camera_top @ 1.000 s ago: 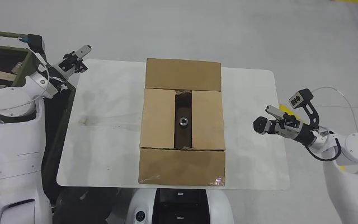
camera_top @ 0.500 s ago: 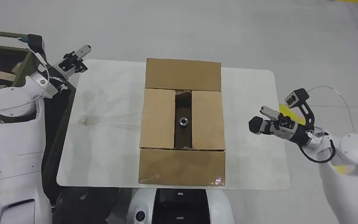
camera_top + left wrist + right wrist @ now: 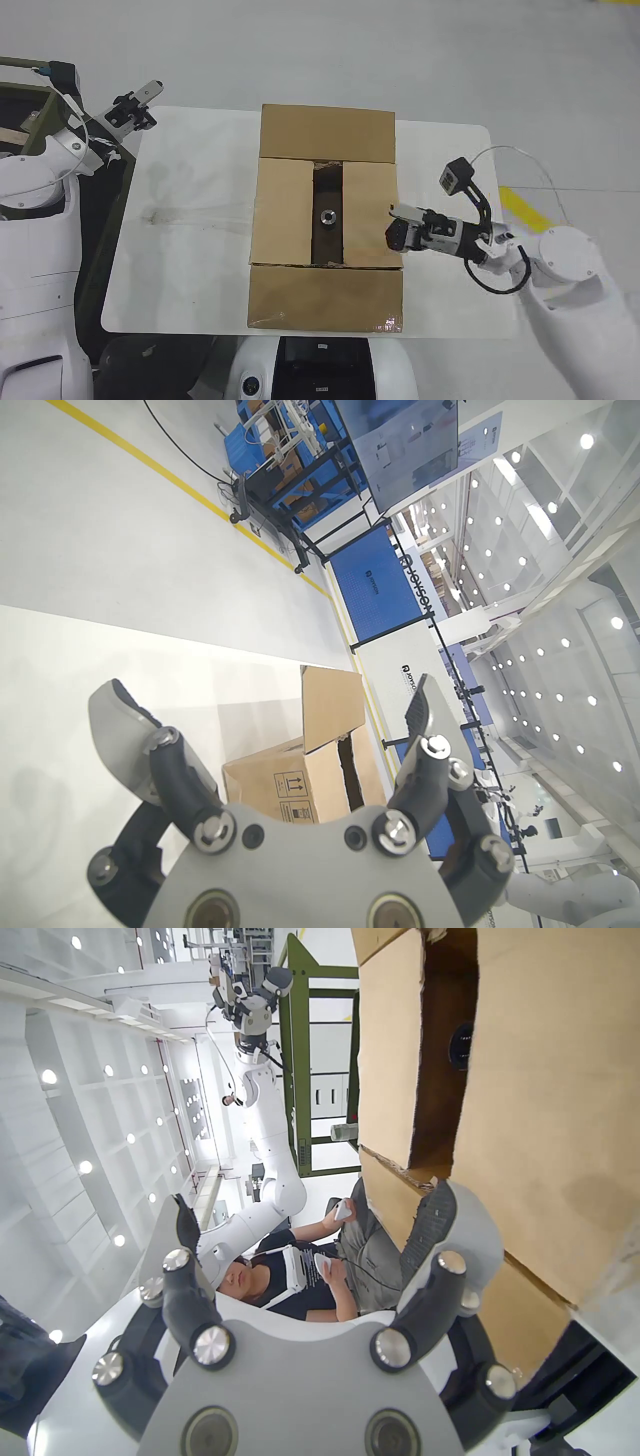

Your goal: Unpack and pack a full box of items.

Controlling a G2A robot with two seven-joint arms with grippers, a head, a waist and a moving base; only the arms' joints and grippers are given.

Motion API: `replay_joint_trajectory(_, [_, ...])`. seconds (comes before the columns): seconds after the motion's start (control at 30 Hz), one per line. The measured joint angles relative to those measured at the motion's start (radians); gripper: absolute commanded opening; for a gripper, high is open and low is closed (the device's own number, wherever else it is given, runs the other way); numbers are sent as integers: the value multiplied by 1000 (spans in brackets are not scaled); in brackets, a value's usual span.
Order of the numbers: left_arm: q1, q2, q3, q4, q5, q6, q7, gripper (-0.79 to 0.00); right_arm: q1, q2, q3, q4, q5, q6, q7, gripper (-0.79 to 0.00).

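A cardboard box (image 3: pixel 325 230) stands in the middle of the white table (image 3: pixel 190 260). Its far and near flaps lie folded outward. The two side flaps lie almost shut, and the narrow gap between them shows a round dark item (image 3: pixel 327 214). My right gripper (image 3: pixel 393 232) is open at the box's right edge, level with the right flap. In the right wrist view (image 3: pixel 307 1208) one finger (image 3: pixel 440 1208) sits close against the cardboard (image 3: pixel 540 1103), with the round item (image 3: pixel 461 1048) visible in the gap. My left gripper (image 3: pixel 135 105) hangs open over the table's far left corner, well away from the box (image 3: pixel 280 770).
A green metal frame (image 3: pixel 20 110) stands off the table's left side beside the left arm. Bare table lies to the left and right of the box. The right arm (image 3: pixel 500 250) stretches across the table's right part.
My right gripper has travelled left from near the table's right edge to the box's right flap. The left arm and the box have stayed put.
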Motion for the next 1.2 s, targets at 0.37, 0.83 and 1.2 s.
replay_joint_trajectory(0.37, [0,0,0,0,0,0,0,0,143,-40,-245,67,-76,40,-136,0])
replay_joint_trajectory(0.83, [0,0,0,0,0,0,0,0,189,-57,-323,99,-109,53,-181,0])
replay_joint_trajectory(1.2, [0,0,0,0,0,0,0,0,194,-66,-351,133,-94,10,-178,0])
